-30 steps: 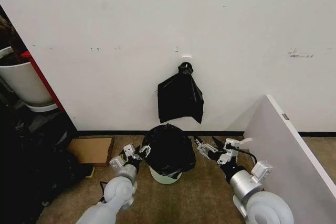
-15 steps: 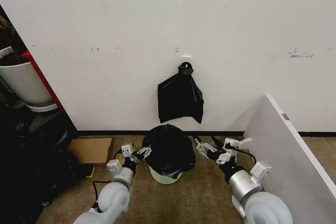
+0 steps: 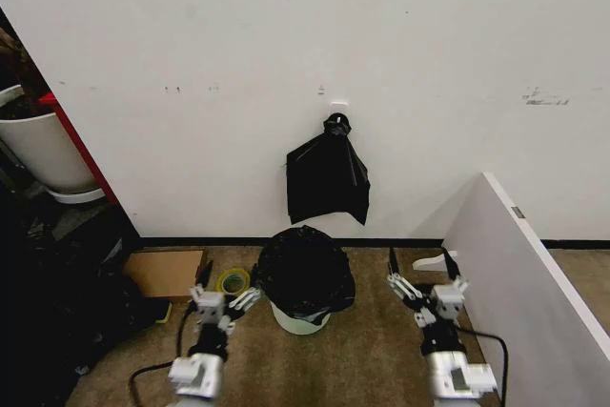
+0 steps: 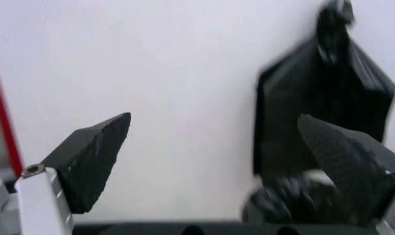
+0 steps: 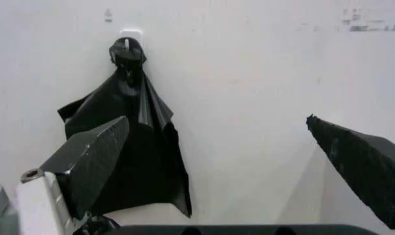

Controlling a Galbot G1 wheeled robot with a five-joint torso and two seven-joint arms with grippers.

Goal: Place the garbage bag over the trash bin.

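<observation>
Against the white wall, on the brown floor, the trash bin [image 3: 301,315] is seen standing with the garbage bag [image 3: 305,269] draped over its mouth and billowing wider than the rim. A short band of the bin's white wall is visible below the plastic. The left gripper [image 3: 217,295] is held just beside the bin on its left, its fingers spread open and empty. The right gripper [image 3: 423,285] is held a little farther off on the right, likewise spread wide and empty. Neither gripper is touching the bag.

The bag is judged to be seated loosely. Being thin and slippery, it could slide off the tapered wall or collapse into the bin if it is caught by a passing finger. A light bin of this kind could also be tipped by a sideways knock.

The bag is glossy, crinkled black film, rounded into a dome. The bin is smooth, round white plastic. On the wall above, a flat triangular black bunch [image 3: 327,180] is hung from a small white hook [image 3: 338,104], knotted at its top. A yellow tape roll [image 3: 232,280] and a cardboard piece [image 3: 168,273] are lying on the floor to the left.
</observation>
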